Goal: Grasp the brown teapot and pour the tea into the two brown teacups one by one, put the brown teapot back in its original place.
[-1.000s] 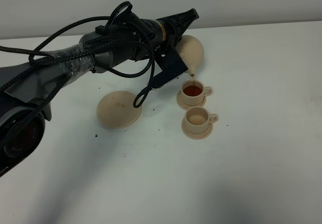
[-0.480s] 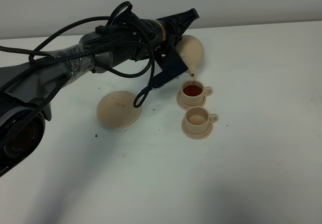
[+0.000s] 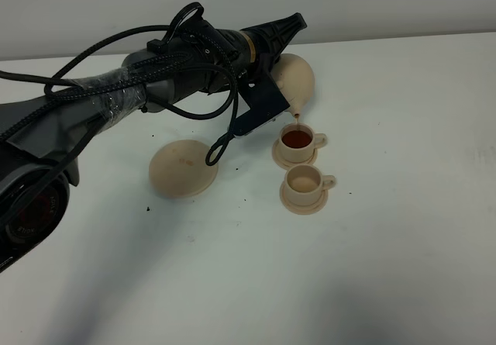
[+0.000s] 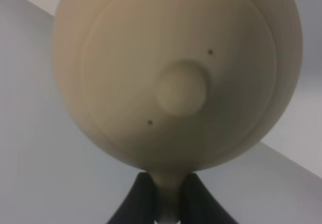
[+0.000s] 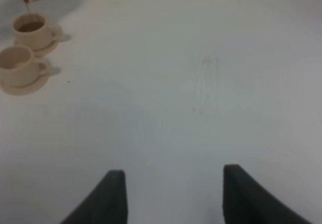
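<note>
Two small beige-tan teacups [image 3: 298, 139] stand by the tilted round tan teapot [image 4: 176, 73] whose handle my left claw [image 4: 168, 196] pinches; my right claw [image 5: 173, 194] hangs spread.

— How was the brown teapot [image 3: 298, 77] seen?
— Tilted above the tabletop near its far edge, spout over the farther teacup [image 3: 297, 141], which was filled with reddish tea.
— The nearer teacup [image 3: 304, 181]?
— Set upright on its saucer, just beside; the wide plate [image 3: 183, 169] was seen bare.
</note>
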Motion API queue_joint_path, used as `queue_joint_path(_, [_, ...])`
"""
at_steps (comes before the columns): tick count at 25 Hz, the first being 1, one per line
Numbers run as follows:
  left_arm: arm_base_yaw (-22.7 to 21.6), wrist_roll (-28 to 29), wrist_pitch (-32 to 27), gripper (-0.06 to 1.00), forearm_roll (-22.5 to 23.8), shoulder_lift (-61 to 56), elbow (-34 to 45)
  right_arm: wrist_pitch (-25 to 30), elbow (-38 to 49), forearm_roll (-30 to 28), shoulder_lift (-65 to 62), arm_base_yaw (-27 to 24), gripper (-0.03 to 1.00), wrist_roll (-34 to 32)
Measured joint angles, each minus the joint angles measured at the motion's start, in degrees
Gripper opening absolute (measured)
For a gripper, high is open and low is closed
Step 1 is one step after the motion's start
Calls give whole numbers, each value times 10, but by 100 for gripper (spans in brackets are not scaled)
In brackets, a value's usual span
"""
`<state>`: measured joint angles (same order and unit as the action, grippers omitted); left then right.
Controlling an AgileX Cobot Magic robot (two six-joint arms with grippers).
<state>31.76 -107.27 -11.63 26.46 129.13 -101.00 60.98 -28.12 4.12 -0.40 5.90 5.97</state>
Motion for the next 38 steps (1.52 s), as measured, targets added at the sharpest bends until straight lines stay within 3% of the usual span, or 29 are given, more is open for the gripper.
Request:
queue_joint_path(20, [0,0,-1,15,-4,0,0,0,0,0,0,0,46,0])
queue_joint_path(26, [-2,0,-18,15,-48,0,0,0,0,0,0,0,46,0])
queue_joint_path(38, [-9,10,-43,15,-87,0,0,0,0,0,0,0,46,0])
